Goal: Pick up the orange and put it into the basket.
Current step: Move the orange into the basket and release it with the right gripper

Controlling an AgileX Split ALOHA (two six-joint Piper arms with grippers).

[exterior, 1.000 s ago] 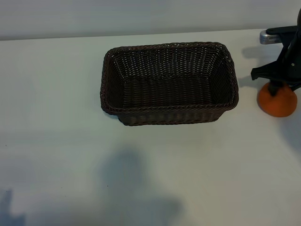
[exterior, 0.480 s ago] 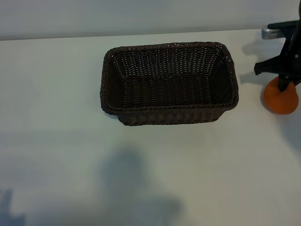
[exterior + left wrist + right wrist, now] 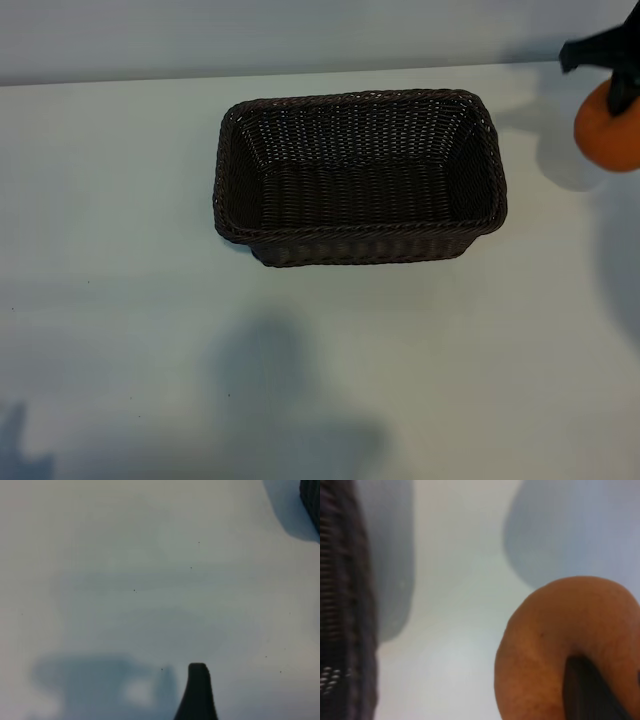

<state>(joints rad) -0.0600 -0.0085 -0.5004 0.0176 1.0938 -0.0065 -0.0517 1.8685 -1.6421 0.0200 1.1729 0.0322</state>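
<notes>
The orange (image 3: 608,135) hangs above the table at the exterior view's far right edge, clear of its shadow below. My right gripper (image 3: 620,98) is shut on it from above. In the right wrist view one dark finger (image 3: 592,692) presses into the orange (image 3: 545,645). The dark-brown wicker basket (image 3: 360,232) stands in the middle of the table, to the left of the orange and apart from it; its wall (image 3: 345,605) shows at the side of the right wrist view. Nothing lies in it. One fingertip (image 3: 198,690) of my open left gripper hovers over bare table.
The white table (image 3: 150,300) stretches wide in front of and to the left of the basket. A dark corner of the basket (image 3: 312,500) shows in the left wrist view. The left arm is outside the exterior view.
My right gripper closed on the orange where it lay on the table, then lifted it up and slightly right. The basket has not moved.
</notes>
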